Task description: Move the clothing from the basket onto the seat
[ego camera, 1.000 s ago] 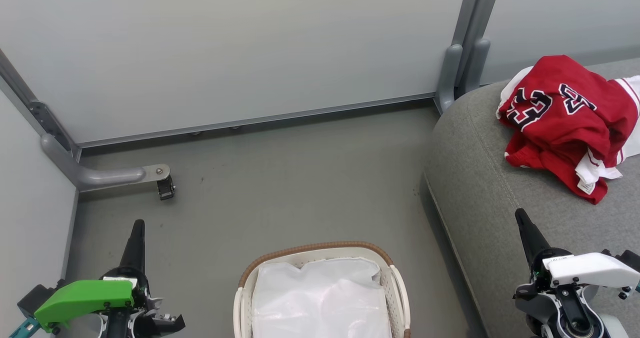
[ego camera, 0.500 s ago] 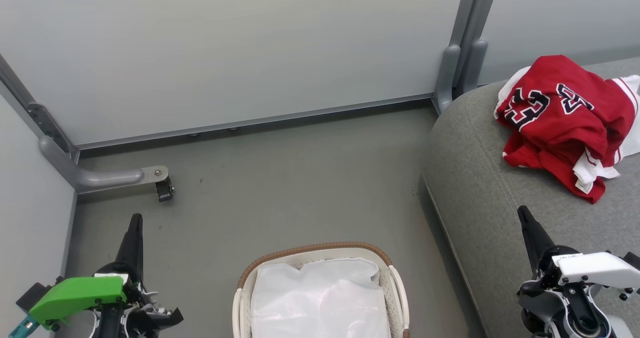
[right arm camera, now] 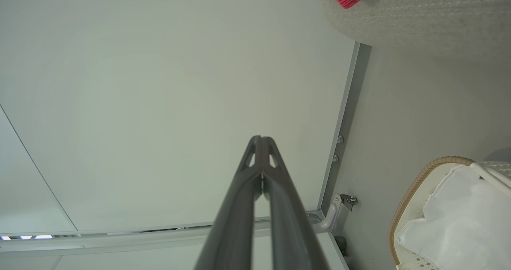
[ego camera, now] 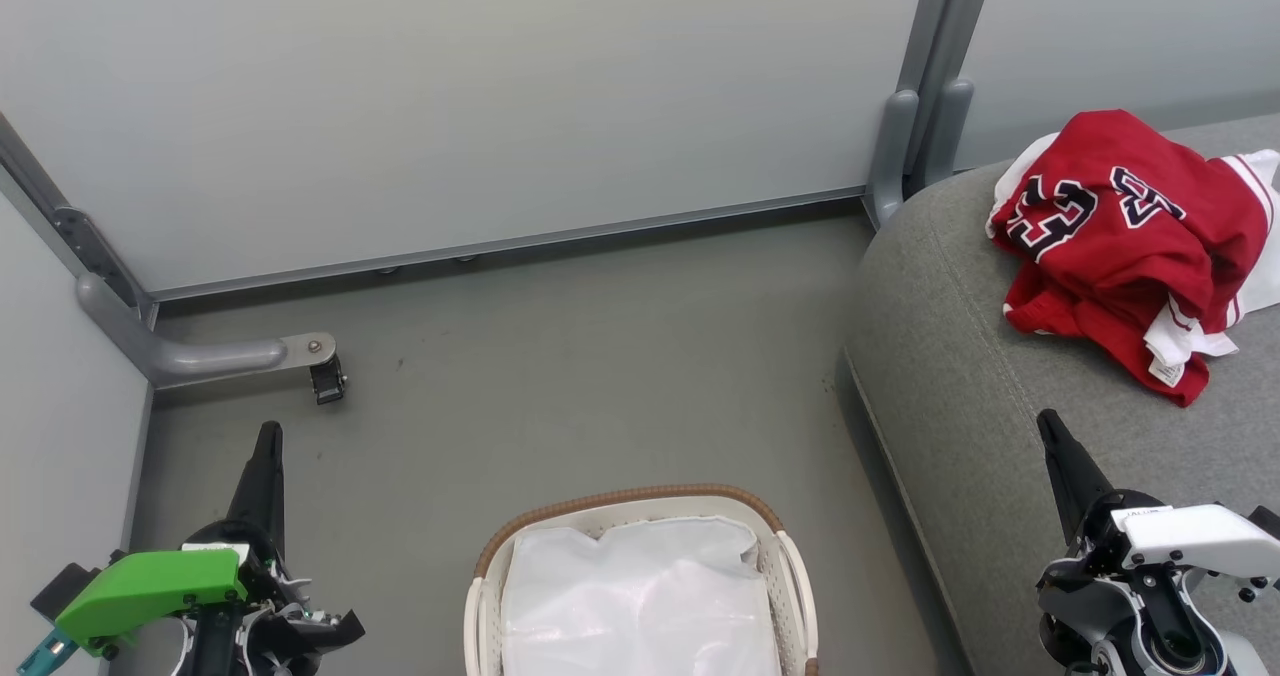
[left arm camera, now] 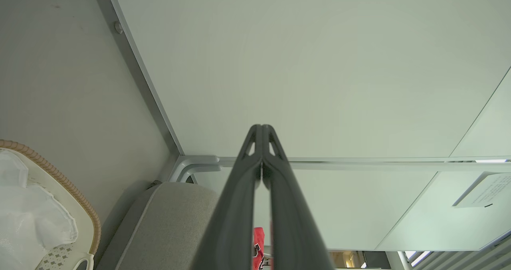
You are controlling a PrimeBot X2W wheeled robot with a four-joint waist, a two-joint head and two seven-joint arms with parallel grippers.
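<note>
Now, your left claw (ego camera: 267, 441) is pressed shut. Its two dark fingers lie flat against each other and pinch nothing. It sits low on the left of the head view and points up over the grey floor (ego camera: 560, 356). In the left wrist view the shut tips point at the pale wall (ego camera: 450, 96).

Your right claw (ego camera: 1052, 431) is pressed shut too, and it also holds nothing. It sits low on the right of the head view, and its fingers show against the near part of the seat (ego camera: 960, 376). In the right wrist view its tips point at the wall.

The basket (ego camera: 620, 497) stands on the floor between your two claws, at the bottom middle of the head view. It is apart from both of them. It has a brown woven rim, and a crumpled white liner (ego camera: 640, 596) lies inside it.

The seat is the big grey cushion on the right, near the basket. The clothes (ego camera: 1120, 246) lie on top of it in a bunched red heap with white trim. A black and white number shows on the cloth. The heap rests toward the far right of the seat, well apart from your right claw and from the basket.

Farther out, a small black wheel (ego camera: 329, 380) sits on the floor by the left wall. A grey post (ego camera: 925, 86) rises where the wall meets the seat's far corner.
</note>
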